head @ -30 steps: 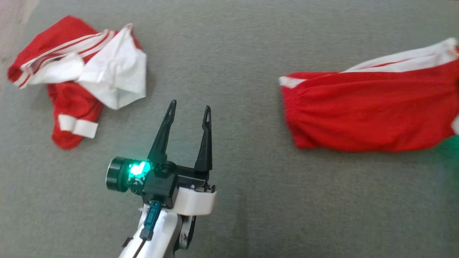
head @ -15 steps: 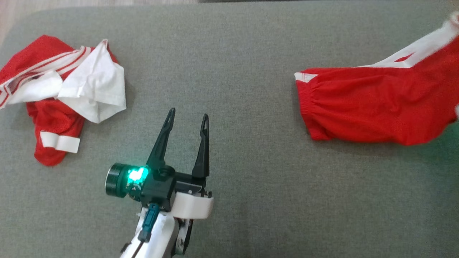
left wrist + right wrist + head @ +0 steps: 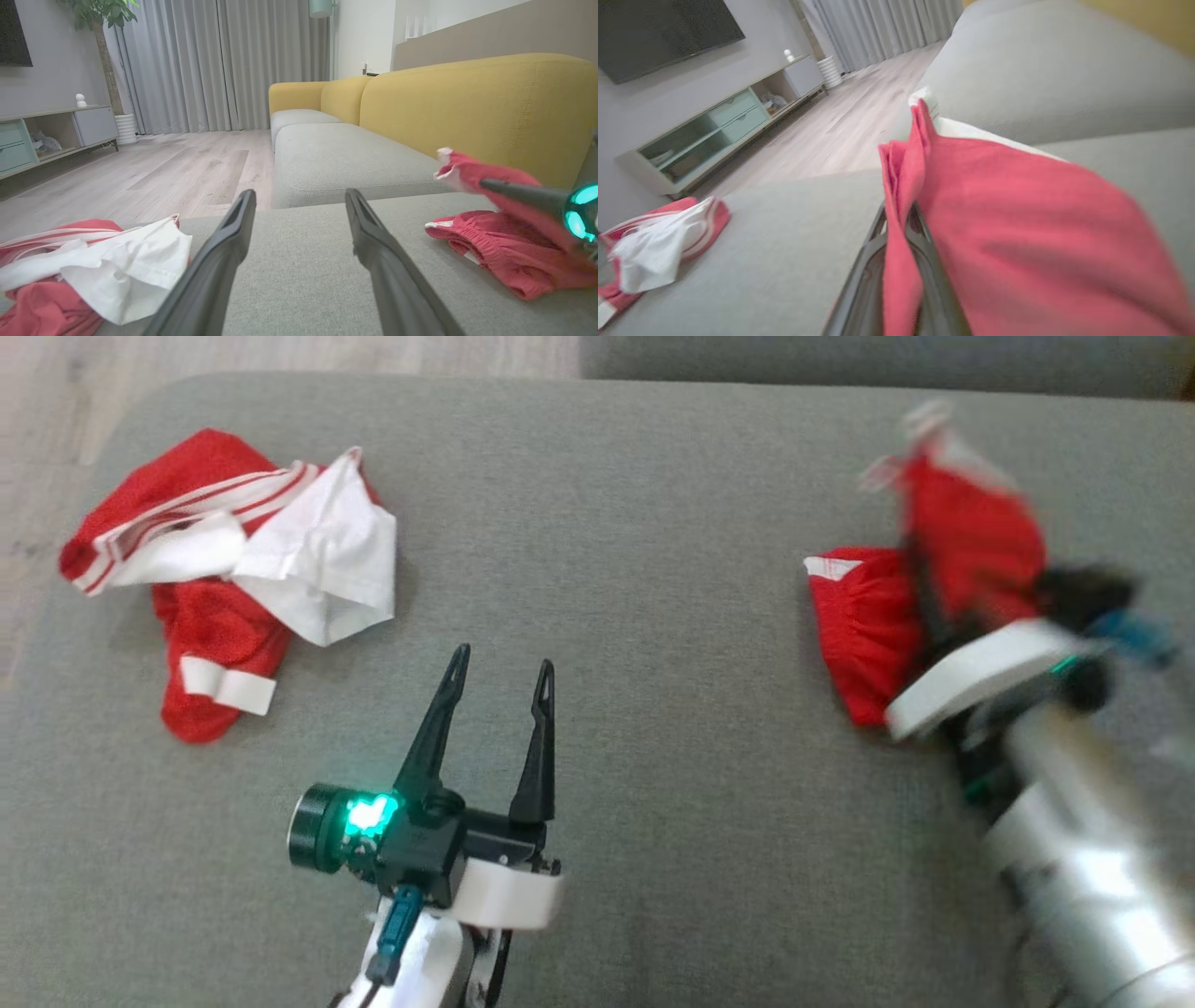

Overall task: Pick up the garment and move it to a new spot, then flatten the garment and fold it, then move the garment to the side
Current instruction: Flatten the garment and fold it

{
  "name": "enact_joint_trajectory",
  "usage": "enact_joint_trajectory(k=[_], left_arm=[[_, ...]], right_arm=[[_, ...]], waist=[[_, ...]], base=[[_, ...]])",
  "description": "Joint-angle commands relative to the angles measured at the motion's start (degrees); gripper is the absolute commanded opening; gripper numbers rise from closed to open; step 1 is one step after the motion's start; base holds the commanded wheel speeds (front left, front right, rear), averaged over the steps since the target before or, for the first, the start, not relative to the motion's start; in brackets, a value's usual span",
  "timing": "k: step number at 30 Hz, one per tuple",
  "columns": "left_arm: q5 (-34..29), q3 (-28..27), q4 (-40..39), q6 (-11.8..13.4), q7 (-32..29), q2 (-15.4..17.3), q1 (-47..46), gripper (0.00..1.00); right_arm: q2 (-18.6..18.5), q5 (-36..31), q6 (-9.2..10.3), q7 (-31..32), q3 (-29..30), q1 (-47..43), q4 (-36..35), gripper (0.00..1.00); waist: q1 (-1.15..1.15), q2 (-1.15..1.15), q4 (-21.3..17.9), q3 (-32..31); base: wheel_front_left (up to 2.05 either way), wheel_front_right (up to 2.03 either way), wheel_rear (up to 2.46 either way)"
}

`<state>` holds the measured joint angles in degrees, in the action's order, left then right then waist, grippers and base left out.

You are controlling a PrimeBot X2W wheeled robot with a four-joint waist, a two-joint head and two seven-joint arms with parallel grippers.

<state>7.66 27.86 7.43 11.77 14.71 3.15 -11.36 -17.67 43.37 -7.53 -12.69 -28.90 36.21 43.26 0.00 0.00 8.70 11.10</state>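
The right gripper (image 3: 915, 565) has swung in from the right, clamped on the red garment (image 3: 868, 625). That garment, spread flat a moment ago, is now bunched, one end lifted off the cushion (image 3: 653, 616) and drawn over the rest.

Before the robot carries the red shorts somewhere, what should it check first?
1. Right end effector shut on the red shorts: ok.
2. Shorts lifted fully off the grey cushion: not ok, one part rests on it.
3. Left end effector open and holding nothing: ok.
4. Bare cushion between the two garments for a landing spot: ok.
5. Crumpled red-and-white garment apart from the shorts: ok.
6. How much fabric is pinched: cannot tell, the views there are blurred.
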Motion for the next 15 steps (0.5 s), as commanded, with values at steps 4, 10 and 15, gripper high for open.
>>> enact_joint_trajectory(k=[4,10,15], left_arm=[[0.6,-1.8,-1.5,0.1,0.3,-0.2,0.6,1.00],[0.3,-3.0,-2.0,0.4,0.3,-0.2,2.9,1.00],[0.0,-4.3,-2.8,0.4,0.3,-0.2,4.7,1.00]], right_arm=[[8.1,-4.6,0.04,-1.4,3.3,-6.0,-3.6,1.00],[8.6,-11.4,0.04,-1.0,9.7,-12.6,-13.8,1.00],[5.1,-15.0,0.04,0.7,16.7,-19.3,-23.1,1.00]], waist=[[0.00,0.00,1.4,-1.8],[0.00,0.00,0.0,-4.1],[0.00,0.00,-1.7,-5.2]], base=[[0.00,0.00,0.00],[0.00,0.00,0.00],[0.00,0.00,0.00]])
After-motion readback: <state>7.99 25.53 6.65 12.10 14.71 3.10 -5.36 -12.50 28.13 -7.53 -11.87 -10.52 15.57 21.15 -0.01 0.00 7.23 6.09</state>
